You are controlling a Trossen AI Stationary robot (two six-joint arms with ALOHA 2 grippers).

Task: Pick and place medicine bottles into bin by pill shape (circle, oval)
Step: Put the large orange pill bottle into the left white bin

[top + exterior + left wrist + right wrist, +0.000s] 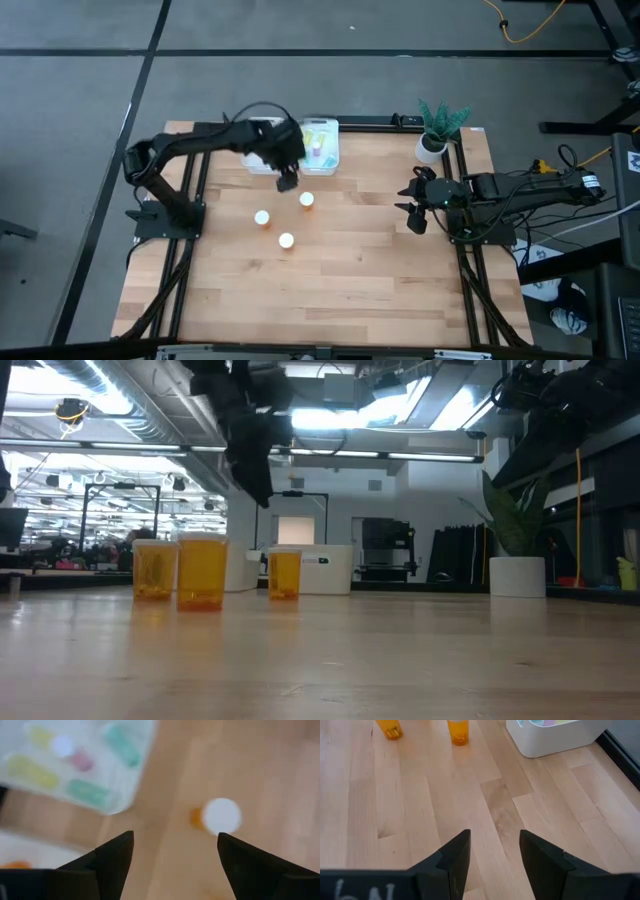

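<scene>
Three orange medicine bottles with white caps stand upright on the table: one [307,200] near the bins, one [262,217] to its left, one [286,240] nearer. My left gripper [287,181] hangs open and empty above the table, just left of the first bottle [220,816], in front of the bins. The right-hand white bin [321,145] holds slim green and pinkish bottles [82,761]; the bin left of it [262,160] is mostly hidden by the arm. My right gripper [414,208] waits open at the table's right side.
A white pot with a green plant [434,140] stands at the far right corner. The three orange bottles show in a row in the low view [203,571]. Bare wooden table lies toward the near edge.
</scene>
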